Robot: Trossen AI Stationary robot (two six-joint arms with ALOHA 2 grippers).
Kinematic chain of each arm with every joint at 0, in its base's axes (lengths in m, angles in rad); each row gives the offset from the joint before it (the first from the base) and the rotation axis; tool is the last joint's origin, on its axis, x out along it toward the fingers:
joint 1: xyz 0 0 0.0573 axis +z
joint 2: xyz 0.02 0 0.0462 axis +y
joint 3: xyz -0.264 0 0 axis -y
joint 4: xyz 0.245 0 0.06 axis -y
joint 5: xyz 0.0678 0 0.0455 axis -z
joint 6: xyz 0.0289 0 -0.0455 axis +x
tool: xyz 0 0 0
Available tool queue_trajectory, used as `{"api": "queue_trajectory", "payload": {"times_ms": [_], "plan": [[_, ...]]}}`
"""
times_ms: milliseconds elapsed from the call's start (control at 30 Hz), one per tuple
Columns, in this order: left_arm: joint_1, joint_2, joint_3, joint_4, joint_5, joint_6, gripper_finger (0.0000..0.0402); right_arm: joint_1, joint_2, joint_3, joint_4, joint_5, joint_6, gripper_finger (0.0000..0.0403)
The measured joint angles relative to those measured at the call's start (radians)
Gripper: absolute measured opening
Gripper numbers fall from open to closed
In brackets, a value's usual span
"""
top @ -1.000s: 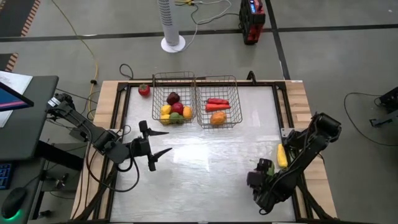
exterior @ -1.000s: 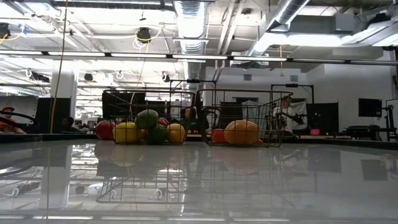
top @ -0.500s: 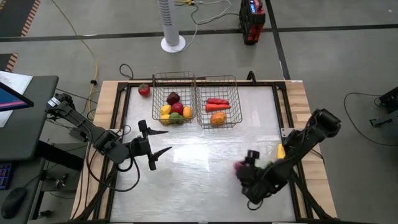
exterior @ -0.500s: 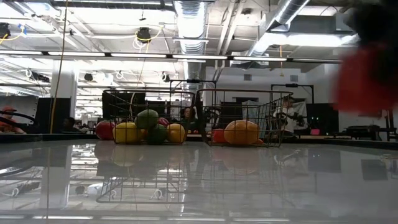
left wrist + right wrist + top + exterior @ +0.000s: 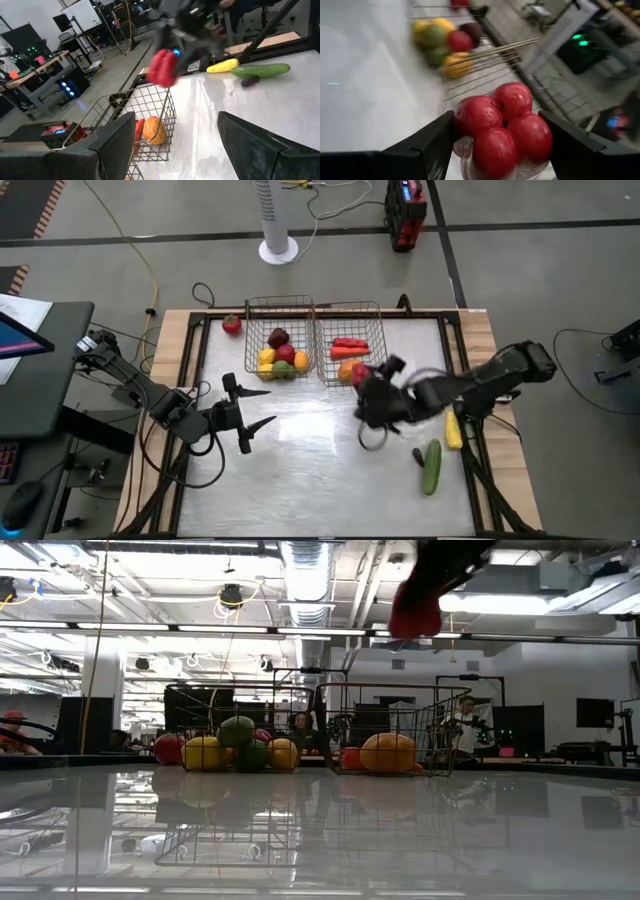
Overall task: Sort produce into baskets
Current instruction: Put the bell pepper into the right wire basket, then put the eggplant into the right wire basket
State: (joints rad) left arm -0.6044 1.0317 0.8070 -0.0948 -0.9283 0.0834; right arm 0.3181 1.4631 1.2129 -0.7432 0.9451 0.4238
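My right gripper (image 5: 362, 377) is shut on a red lobed produce piece (image 5: 501, 125), in the air by the near edge of the right wire basket (image 5: 350, 345). That basket holds a red chili, a carrot and an orange. The left basket (image 5: 279, 340) holds several round fruits. A cucumber (image 5: 431, 467) and a yellow piece (image 5: 453, 430) lie on the table at the right. A red piece (image 5: 232, 324) lies left of the baskets. My left gripper (image 5: 255, 408) is open and empty over the table's left middle. My right gripper pinches the red lobed piece between its two fingers, one finger (image 5: 430, 145) on each of two opposite sides (image 5: 465, 117). The fingers come at it from the table's right. The piece is lifted clear of the table, above basket-rim height in the low view (image 5: 415, 610).
A small dark piece (image 5: 418, 453) lies beside the cucumber. The table (image 5: 300, 470) in front of the baskets is bare shiny white. A white fan base (image 5: 278, 250) and a red device (image 5: 405, 210) stand on the floor beyond the far edge.
My right gripper has gone from the table's near right corner up and toward the far left, to the right basket, carrying the red lobed piece lifted clear. The cucumber it was over now lies uncovered on the table.
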Motion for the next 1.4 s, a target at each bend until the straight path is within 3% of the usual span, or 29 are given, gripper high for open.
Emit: {"api": "queue_trajectory", "payload": {"times_ms": [167, 267, 367, 567, 833, 1067, 1400], "plan": [[0.000, 0.000, 0.000, -0.005, 0.000, -0.002, 0.0270, -0.165, 0.010, 0.000, 0.106, -0.024, -0.191, 0.0298], [0.000, 0.000, 0.000, -0.006, 0.000, -0.002, 0.0270, -0.245, 0.010, 0.000, 0.139, -0.171, -0.260, 0.0301], [0.000, 0.000, 0.000, -0.012, 0.000, -0.002, 0.0270, -0.302, 0.010, 0.000, 0.118, -0.276, -0.276, 0.0316], [0.000, 0.000, 0.000, -0.037, -0.022, -0.002, 0.0270, -0.329, 0.010, 0.000, 0.025, -0.319, -0.246, 0.0366], [0.000, 0.000, 0.000, -0.038, -0.023, -0.009, 0.0270, -0.200, 0.001, 0.000, -0.256, -0.343, -0.035, 0.0389], [0.000, 0.000, 0.000, -0.038, -0.024, -0.012, 0.0270, 0.035, 0.006, -0.005, -0.443, -0.594, 0.316, 0.0380], [0.000, 0.000, 0.000, -0.035, -0.019, -0.046, 0.0270, 0.278, 0.047, -0.177, -0.392, -0.823, 0.662, 0.0349]]}}
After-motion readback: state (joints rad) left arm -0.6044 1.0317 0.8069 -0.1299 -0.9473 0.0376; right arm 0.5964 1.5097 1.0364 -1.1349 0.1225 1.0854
